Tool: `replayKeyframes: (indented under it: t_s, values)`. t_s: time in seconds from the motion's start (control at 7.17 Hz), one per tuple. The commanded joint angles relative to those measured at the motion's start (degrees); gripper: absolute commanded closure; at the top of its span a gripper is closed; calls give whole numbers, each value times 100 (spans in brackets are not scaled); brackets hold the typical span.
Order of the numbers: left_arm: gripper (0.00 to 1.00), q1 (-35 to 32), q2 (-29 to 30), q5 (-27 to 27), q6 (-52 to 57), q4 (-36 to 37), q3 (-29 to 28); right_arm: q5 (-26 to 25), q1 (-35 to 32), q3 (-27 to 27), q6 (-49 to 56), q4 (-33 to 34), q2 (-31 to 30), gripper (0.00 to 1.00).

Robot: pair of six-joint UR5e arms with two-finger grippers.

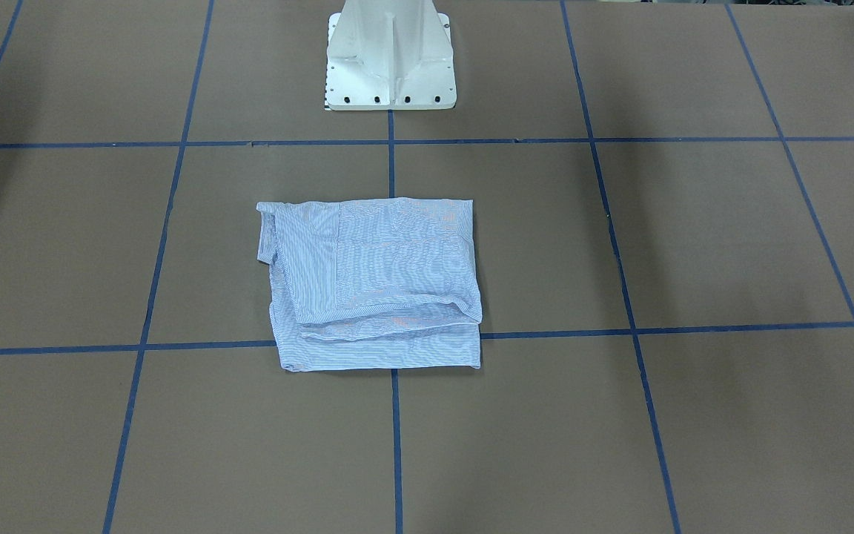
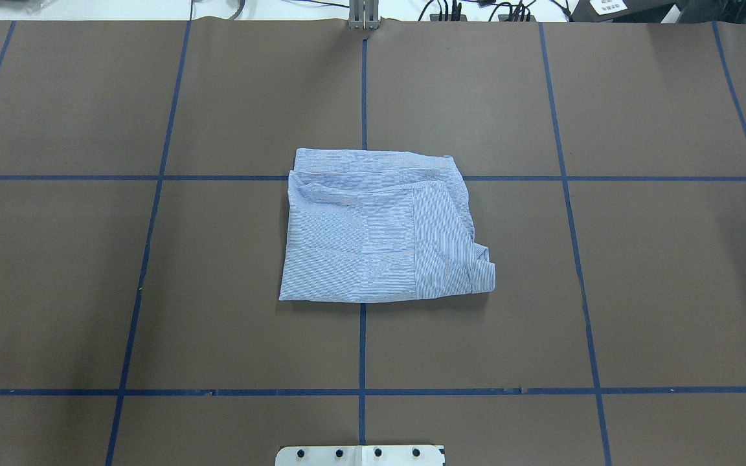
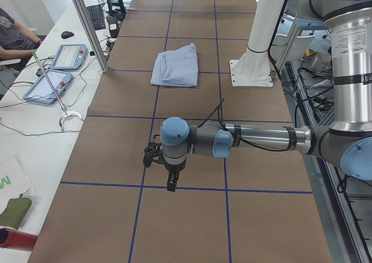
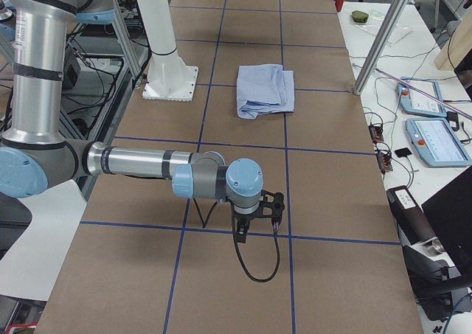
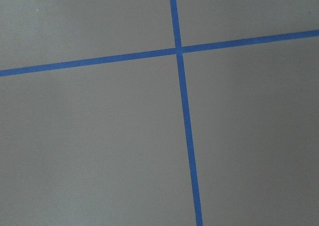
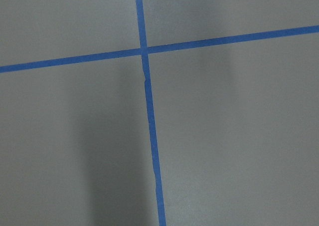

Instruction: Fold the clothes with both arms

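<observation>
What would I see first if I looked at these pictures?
The light blue striped shirt, folded into a rough square in the middle of the brown table, lying over crossing blue tape lines. Then the two big grey arms: the left arm and right arm reach out over opposite table ends, far from the shirt.

A flat grey-brown table surface (image 5: 89, 151) is seen across the whole view. It is marked by two strips of blue tape: a long strip (image 5: 188, 136) is laid from top to bottom, slightly slanted, and a cross strip (image 5: 84, 63) is laid over it in the upper part, right of centre.
</observation>
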State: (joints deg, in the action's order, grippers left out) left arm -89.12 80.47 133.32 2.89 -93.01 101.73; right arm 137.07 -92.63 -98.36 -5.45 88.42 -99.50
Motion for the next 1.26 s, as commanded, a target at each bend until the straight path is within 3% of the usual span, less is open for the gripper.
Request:
replayKeyframes:
  t_s: [0.0, 0.42, 1.12]
  values:
    - [0, 0, 4, 1, 1, 2, 13, -57, 0, 10, -9, 0, 27, 0]
    - [0, 0, -5, 45, 10, 2, 13, -311, 0, -7, 52, -9, 88, 0]
    - [0, 0, -5, 45, 10, 2, 13, -303, 149, -51, 395, -27, 106, 0]
